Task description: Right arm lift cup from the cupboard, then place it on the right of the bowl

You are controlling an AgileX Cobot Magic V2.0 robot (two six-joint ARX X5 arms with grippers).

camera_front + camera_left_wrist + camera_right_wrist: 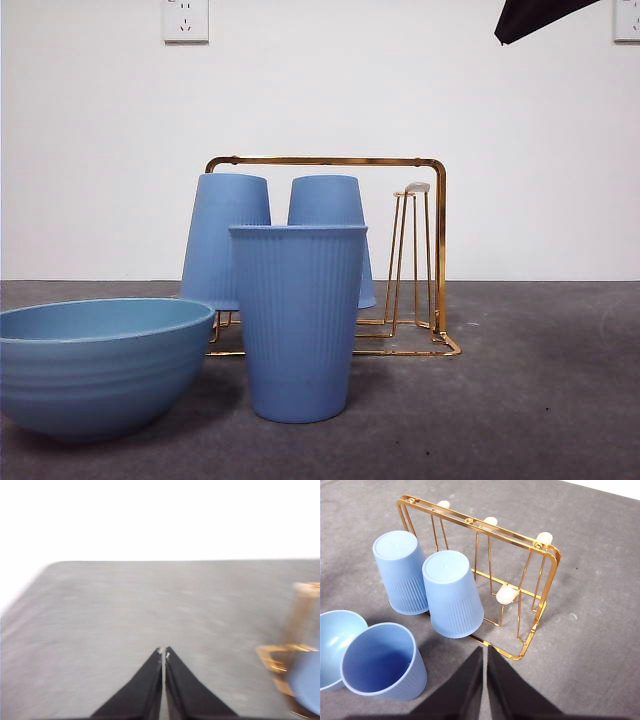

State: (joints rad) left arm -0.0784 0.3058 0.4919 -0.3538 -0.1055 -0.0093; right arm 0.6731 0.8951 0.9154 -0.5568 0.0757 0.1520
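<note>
Front view shows the cup (298,322) standing upright on the table (540,400), mouth up, its long side running straight up and down, wider at the top than at the bottom. It stands just to the right of the bowl (95,365) and in front of the rack (425,200). Only a black tip of an arm (535,15) shows at the top right corner here. The right wrist view looks down from above and shows more: the cup (385,662) is open and hollow, and the bowl (337,647) seems to touch it or sit very close. Two more cups (402,572) (451,594) sit upside down on the rack (520,587), flat bottoms up, side by side. The rack's other prongs have pale caps (506,595). The right gripper (485,652) hangs above the table near the rack's front corner, fingers pressed together, holding nothing. The blurry left wrist view shows the left gripper (163,652) with fingers together too, over bare table, with the rack's edge (280,657) off to one side.
</note>
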